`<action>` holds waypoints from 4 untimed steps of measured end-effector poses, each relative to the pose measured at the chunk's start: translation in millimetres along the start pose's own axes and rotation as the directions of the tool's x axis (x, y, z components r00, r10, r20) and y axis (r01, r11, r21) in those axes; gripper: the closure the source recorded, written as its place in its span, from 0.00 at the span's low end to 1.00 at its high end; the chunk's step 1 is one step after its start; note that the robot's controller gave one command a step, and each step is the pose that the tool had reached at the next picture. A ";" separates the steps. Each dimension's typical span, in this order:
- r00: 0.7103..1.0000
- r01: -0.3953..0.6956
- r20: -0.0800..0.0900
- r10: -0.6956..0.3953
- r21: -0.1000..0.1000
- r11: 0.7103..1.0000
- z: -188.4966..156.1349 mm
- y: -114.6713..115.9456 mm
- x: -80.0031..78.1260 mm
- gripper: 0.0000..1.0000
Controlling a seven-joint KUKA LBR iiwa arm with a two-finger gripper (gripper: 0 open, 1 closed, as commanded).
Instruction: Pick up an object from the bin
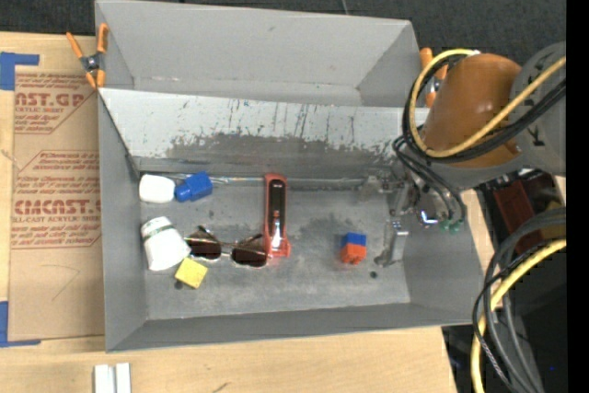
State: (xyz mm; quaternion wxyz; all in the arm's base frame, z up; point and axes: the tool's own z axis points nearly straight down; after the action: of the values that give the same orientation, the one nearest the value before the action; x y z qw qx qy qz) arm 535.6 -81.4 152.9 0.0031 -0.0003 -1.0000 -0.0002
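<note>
Grey metal bin [258, 60], seen from above, with a scuffed and scratched floor. Near the right end of the floor lies a small block [352, 248], blue on top and orange below, standing alone. The gripper [392, 251] hangs just beside it on the right, low over the floor and apart from the block, with nothing seen in its grasp. Whether it is released or clenched cannot be told. The arm enters from the right, with an orange cover and looped cables at the wrist.

Left of the block, near mid-floor, lies a long red tool [275, 216], set lengthwise toward the back wall. Sunglasses [225, 248] touch its near end. Further left are a yellow cube [190, 273], a white bottle [163, 244], a blue cap [193, 188] and a white piece [156, 189], well apart from the gripper.
</note>
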 end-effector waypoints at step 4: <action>1.000 0.030 0.010 -0.030 0.000 1.000 43.7 -4.4 3.4 0.00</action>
State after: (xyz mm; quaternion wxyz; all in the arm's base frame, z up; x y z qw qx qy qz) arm 531.9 -85.9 109.2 -0.0020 0.0145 -0.9999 -0.0003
